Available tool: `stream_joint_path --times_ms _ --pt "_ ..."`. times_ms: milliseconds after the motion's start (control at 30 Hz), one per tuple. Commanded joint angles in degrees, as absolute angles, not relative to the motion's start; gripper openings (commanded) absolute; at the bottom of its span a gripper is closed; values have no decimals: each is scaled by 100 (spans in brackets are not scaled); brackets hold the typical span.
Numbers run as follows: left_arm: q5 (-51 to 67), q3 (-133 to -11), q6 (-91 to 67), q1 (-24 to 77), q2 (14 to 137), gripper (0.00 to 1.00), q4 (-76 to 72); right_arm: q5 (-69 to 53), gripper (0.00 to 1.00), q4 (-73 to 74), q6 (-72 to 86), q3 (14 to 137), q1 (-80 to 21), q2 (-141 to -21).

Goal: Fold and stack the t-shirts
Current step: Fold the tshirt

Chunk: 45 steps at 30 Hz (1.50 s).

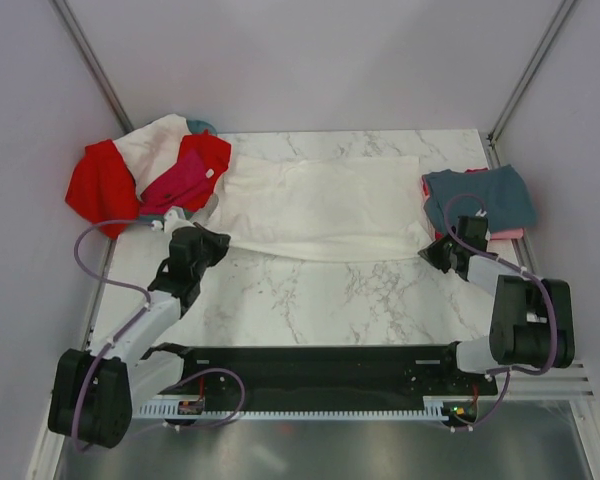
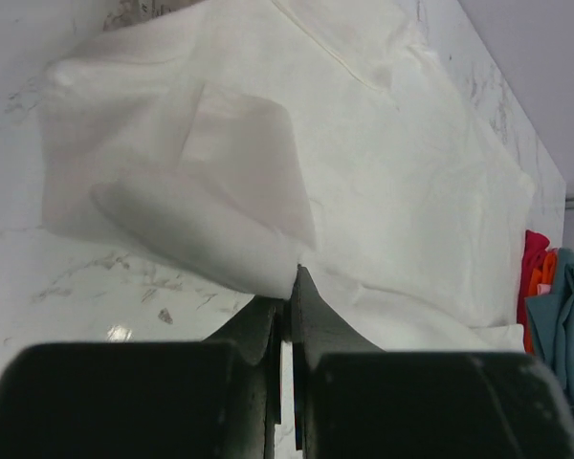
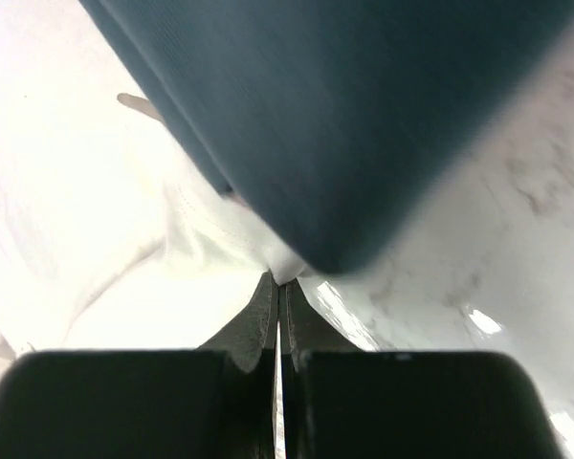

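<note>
Left end effector (image 1: 209, 243) and right end effector (image 1: 435, 252) each pinch closed on a lower corner of the wide white fabric t-shirt (image 1: 320, 205); uneven lifting could slip one free.

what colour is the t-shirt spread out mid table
The t-shirt is white, clearest in the top external view.

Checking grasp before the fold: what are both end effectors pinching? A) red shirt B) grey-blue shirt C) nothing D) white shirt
D: the left end effector and right end effector are each shut on a near corner of the spread white shirt.
</note>
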State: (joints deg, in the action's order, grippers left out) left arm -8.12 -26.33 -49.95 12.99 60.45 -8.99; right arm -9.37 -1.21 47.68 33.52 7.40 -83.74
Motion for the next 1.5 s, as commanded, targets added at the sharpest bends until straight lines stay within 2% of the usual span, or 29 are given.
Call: stream_joint_path --times_ms 0,200,400,467,500,567,600,633,767,833,867,900,967,1000,1133,1233,1467 --pt "-1142 -2172 -5265 1292 5417 2 -703 -476 0 297 4483 3068 773 -7850" --pt "-1160 -1416 -5300 1292 4423 2 -46 -264 0 983 4316 2804 800 -7419" --pt "-1134 -871 -5756 1292 3148 5 922 113 0 1493 4464 2338 809 -6453" --pt "-1064 -695 -6011 1292 2745 6 1247 271 0 1660 4587 2233 800 -6039" --pt "-1037 -660 -6151 1283 2620 12 1326 316 2 1835 4623 2206 809 -5899" --pt "-985 -615 -6275 1283 2462 21 1617 404 24 1959 4745 2127 800 -5512" --pt "-967 -650 -6275 1283 2461 35 1704 413 37 2047 4790 2092 809 -5380" --pt "-958 -720 -6258 1292 2478 39 1844 387 49 2065 4807 2048 800 -5153" --pt "-923 -1456 -5968 1301 2759 47 2485 457 57 2258 4738 2153 809 -4633" --pt "-914 -1800 -5810 1301 2926 60 2715 448 60 2346 4580 2337 800 -4431" --pt "-914 -2158 -5749 1301 2979 66 2933 422 60 2355 4509 2416 800 -4395" --pt "-940 -2353 -5618 1301 3058 79 3031 422 60 2364 4448 2495 800 -4386" --pt "-1063 -2906 -5468 1301 3243 80 3181 378 59 2347 4202 2776 782 -4464" --pt "-1124 -3083 -5267 1301 3313 92 3277 369 59 2347 4097 2882 774 -4543" --pt "-1580 -4005 -4738 1301 3891 94 3357 237 54 2241 3526 3505 642 -5148" --pt "-1653 -4262 -4212 1292 4244 94 3044 158 51 2048 3314 3778 388 -5561" --pt "-1406 -4430 -3569 1292 5580 87 2121 98 46 1618 2989 4350 -570 -6406"
